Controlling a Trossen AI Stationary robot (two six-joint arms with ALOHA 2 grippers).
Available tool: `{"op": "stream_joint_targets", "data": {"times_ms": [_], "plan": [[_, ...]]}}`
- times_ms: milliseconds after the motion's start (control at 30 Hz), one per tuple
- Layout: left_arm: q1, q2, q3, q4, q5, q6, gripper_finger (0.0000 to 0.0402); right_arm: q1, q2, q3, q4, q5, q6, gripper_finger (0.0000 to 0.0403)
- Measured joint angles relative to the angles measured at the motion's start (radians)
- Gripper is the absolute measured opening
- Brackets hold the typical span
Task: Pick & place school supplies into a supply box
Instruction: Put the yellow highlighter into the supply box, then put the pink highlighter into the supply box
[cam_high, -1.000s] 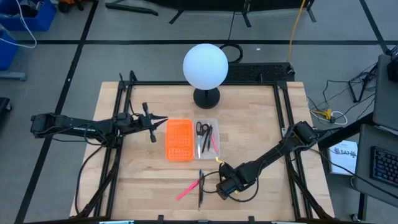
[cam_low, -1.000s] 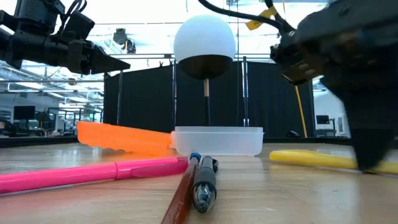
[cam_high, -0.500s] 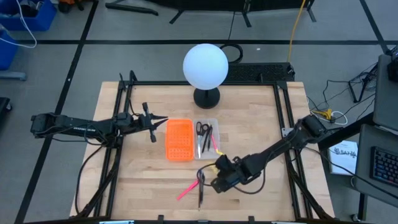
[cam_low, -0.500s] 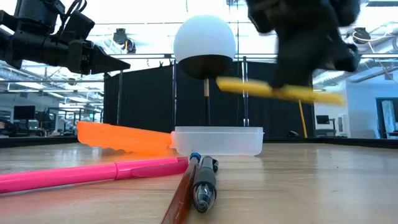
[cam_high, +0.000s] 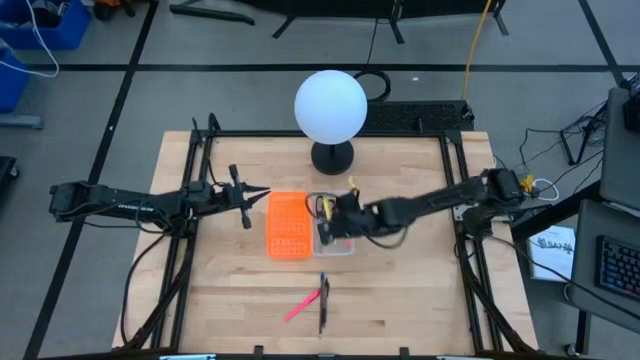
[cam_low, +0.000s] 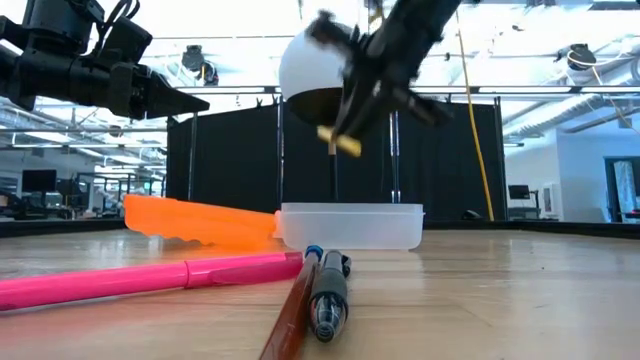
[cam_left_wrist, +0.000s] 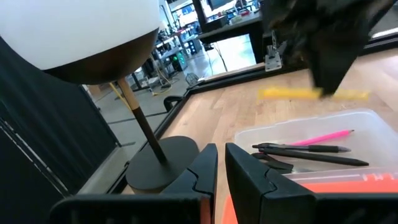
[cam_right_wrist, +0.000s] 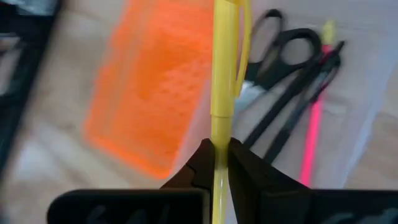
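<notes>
Supply box (cam_high: 345, 247) sits mid-table, perforated tray (cam_high: 288, 224) touching its left side. Scissors (cam_high: 323, 207) & pens (cam_high: 333, 222) lie in the box. Lamp (cam_high: 331, 110) stands behind both. Highlighter (cam_high: 303, 305) & two pens (cam_high: 323, 298) lie in front (nearer table edge). Right gripper (cam_high: 343, 212) over the box w/ a pen (cam_right_wrist: 221, 81); left gripper (cam_high: 262, 192) left of the tray.

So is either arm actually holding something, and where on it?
The right end effector pinches a thin yellow pen near its middle, above the clear plastic tray. The left end effector holds nothing.
</notes>
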Motion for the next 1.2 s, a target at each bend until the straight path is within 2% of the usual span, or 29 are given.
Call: {"op": "stream_joint_targets", "data": {"times_ms": [267, 567, 900, 1033, 1200], "plan": [[0.0, 0.0, 0.0, 0.001, 0.0, -0.026, 0.0042, -0.129, 0.119, 0.0, 0.005, -0.192, -0.047, 0.0017], [0.0, 0.0, 0.0, 0.011, 0.0, -0.027, 0.0042, -0.17, 0.179, 0.0, 0.004, -0.22, -0.059, 0.0017], [0.0, 0.0, 0.0, 0.013, 0.006, -0.034, 0.0042, -0.169, 0.179, 0.0, -0.003, -0.222, -0.062, 0.0117], [0.0, 0.0, 0.0, 0.013, 0.007, -0.038, 0.0042, -0.169, 0.162, 0.0, -0.007, -0.249, -0.068, 0.0137], [0.0, 0.0, 0.0, 0.016, 0.007, -0.037, 0.0042, -0.168, 0.08, 0.0, 0.004, -0.27, -0.176, 0.0147]]}}
